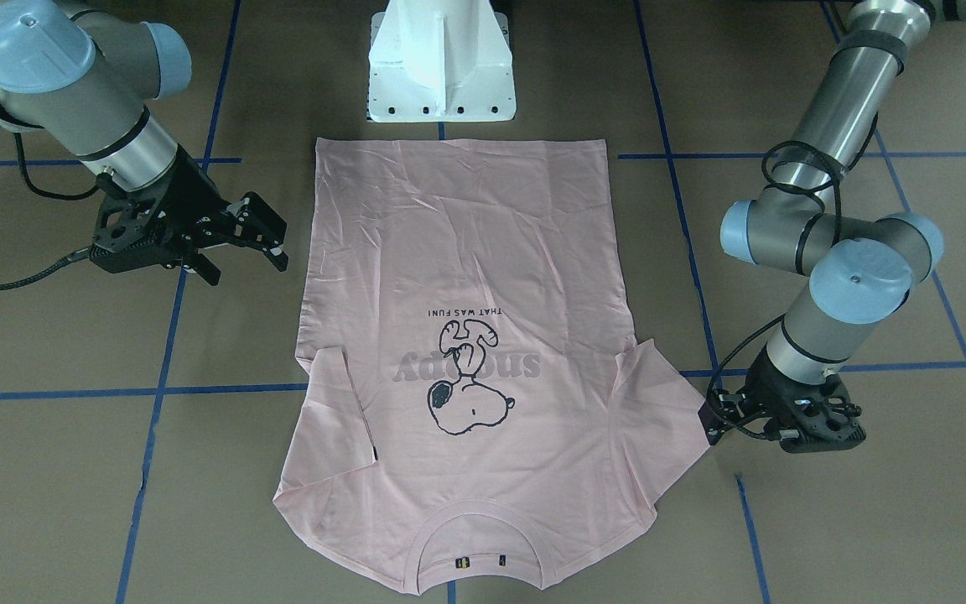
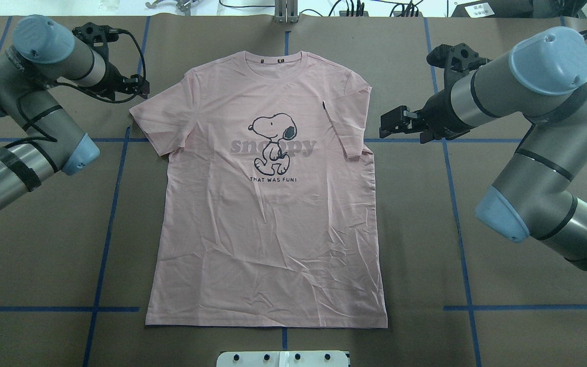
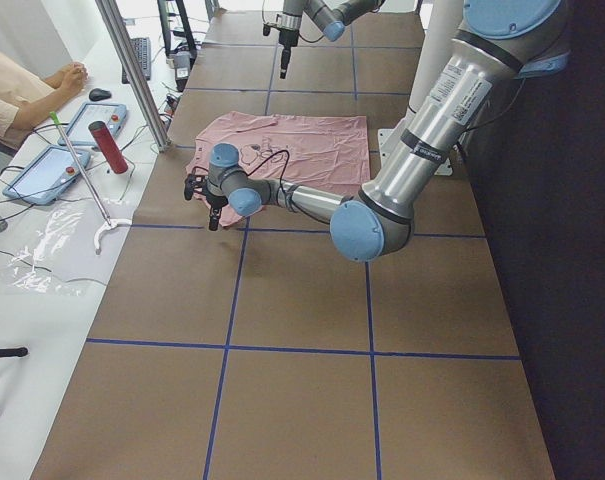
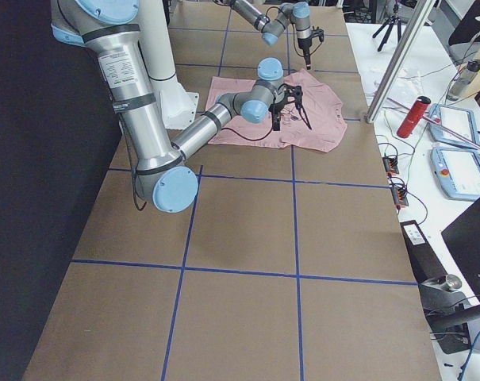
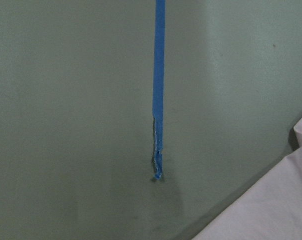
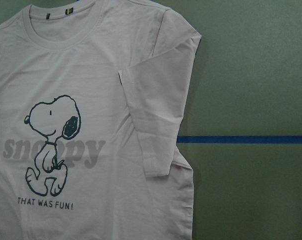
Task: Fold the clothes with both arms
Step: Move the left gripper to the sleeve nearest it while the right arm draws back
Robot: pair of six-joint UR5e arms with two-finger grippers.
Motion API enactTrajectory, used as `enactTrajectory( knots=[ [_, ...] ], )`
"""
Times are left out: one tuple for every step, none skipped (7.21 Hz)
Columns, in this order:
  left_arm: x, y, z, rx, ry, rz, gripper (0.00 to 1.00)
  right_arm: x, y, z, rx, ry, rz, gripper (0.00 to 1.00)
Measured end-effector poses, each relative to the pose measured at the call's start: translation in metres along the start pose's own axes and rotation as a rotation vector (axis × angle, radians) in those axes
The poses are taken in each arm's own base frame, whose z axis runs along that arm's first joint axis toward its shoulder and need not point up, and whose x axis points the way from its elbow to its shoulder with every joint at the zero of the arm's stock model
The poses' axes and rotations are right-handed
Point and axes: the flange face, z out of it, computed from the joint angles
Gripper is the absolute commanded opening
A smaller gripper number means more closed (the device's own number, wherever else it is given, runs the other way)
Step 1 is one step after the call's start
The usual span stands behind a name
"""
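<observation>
The pale pink T-shirt [image 2: 268, 229] lies flat and print-up on the brown table, collar at the far edge from the robot's base. In the front-facing view it is upside down [image 1: 466, 252]. My left gripper [image 2: 142, 87] sits low at the outer edge of one sleeve [image 1: 667, 403], fingers pointing down and apparently open [image 1: 712, 417]. Its wrist camera sees only a corner of pink cloth [image 5: 270, 210]. My right gripper [image 2: 384, 125] hovers open beside the other sleeve [image 2: 349, 117], a short gap from it [image 1: 248, 267]. The right wrist view looks down on that sleeve [image 6: 160, 115].
Blue tape lines [image 2: 115, 204] cross the brown table cover. The white pedestal base [image 1: 441, 59] stands at the shirt's hem end. A person with tablets [image 3: 57, 170] and a red bottle [image 3: 107, 145] is at a side bench beyond the table's far edge.
</observation>
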Motion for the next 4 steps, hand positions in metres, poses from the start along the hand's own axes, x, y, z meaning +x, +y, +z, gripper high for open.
enactTrajectory(
  knots=[
    [0.0051,0.005,0.0056,-0.002,-0.005,0.011,0.67,0.0002,-0.0015,-0.0022,0.007,-0.001,0.001,1.0],
    [0.0078,0.0089,0.0083,-0.005,-0.006,0.022,0.67,0.0,-0.0027,-0.0032,0.013,-0.001,0.002,1.0],
    [0.0073,0.0114,0.0096,-0.008,-0.007,0.033,0.67,-0.0001,-0.0034,-0.0031,0.016,0.0,0.003,1.0],
    [0.0054,0.013,0.0105,-0.01,-0.008,0.039,0.61,0.0005,-0.0042,-0.0021,0.02,0.004,0.004,1.0]
  ],
)
